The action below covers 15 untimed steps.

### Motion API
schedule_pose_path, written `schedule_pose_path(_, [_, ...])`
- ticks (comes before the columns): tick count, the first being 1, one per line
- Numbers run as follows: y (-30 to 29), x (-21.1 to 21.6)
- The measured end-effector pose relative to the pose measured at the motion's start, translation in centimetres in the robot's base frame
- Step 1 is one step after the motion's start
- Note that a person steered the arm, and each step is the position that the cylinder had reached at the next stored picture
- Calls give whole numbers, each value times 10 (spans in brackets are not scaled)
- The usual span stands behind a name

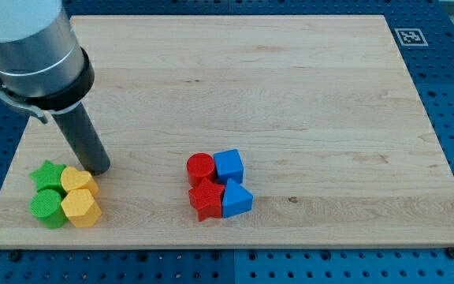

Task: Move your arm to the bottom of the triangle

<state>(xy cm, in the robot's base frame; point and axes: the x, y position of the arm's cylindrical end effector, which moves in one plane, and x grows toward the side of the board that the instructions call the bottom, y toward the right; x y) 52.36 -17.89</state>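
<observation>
The blue triangle (237, 199) lies at the bottom middle of the wooden board (290, 87), at the lower right of a tight cluster with a blue cube (228, 166), a red cylinder (200, 168) and a red star-like block (206, 199). My tip (97, 169) rests on the board far to the view's left of the triangle, just above a yellow heart-like block (78, 181).
At the bottom left sit a green star (47, 173), a green cylinder (47, 207) and a yellow hexagon-like block (80, 209), packed together near the board's left and bottom edges. A fiducial tag (410, 35) marks the top right corner.
</observation>
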Motion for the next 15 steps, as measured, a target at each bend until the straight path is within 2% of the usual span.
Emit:
schedule_pose_path(4, [17,-7])
schedule_pose_path(7, [97,-80])
schedule_pose_path(9, [207,-101])
schedule_pose_path(10, [289,-98])
schedule_pose_path(12, [413,-56])
schedule_pose_path(13, [444,-41])
schedule_pose_path(15, [468,32])
